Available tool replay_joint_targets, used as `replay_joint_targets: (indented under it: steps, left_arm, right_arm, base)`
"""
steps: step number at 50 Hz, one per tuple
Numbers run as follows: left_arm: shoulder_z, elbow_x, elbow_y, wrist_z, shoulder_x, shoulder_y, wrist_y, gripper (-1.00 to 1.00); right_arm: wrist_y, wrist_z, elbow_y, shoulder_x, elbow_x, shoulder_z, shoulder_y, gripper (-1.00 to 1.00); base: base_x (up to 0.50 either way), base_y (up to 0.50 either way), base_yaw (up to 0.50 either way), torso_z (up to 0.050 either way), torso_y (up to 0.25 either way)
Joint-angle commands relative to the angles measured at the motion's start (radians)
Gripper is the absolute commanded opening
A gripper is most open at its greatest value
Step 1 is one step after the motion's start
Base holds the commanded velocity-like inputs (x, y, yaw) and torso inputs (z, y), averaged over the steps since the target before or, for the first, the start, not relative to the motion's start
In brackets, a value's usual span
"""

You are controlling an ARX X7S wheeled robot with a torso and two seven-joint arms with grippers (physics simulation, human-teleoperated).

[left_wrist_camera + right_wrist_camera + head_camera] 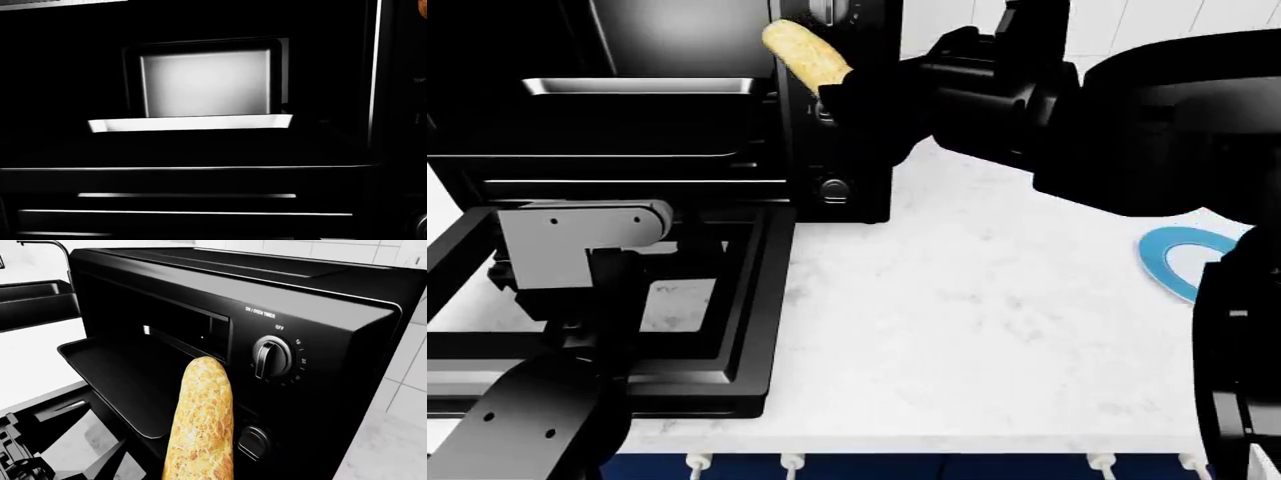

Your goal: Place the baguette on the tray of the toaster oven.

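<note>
Golden-brown and bumpy-crusted, the baguette (805, 54) is clamped at its lower end in the right pincer (843, 100), held aloft in front of the knob column of the toaster oven (841, 150), clear of the white marble bench (961, 300). The tray (638, 86) projects partway from the cavity above the lowered glass door (741, 300) (nothing rests on it). The left pincer's (581, 250) opening cannot be told. A blue plate (1177, 258) lies well apart.
</note>
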Motion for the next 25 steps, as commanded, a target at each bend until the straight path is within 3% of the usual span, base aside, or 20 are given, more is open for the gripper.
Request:
replay_joint_targets:
  steps: [1,25]
  left_arm:
    - [-0.007,-0.027,-0.053,0.035,0.018,0.061,-0.023,1.00]
    - [-0.006,-0.041,-0.052,0.027,0.012,0.064,-0.023,1.00]
  right_arm:
    - [-0.046,-0.124,0.070,-0.063,-0.084,-0.041,0.057,-1.00]
    - [-0.140,-0.291,0.181,-0.146,-0.187,-0.166,0.138,-1.00]
  base:
    - [0.00,0.00,0.00,-0.010,0.000]
    - [0.00,0.00,0.00,-0.003,0.000]
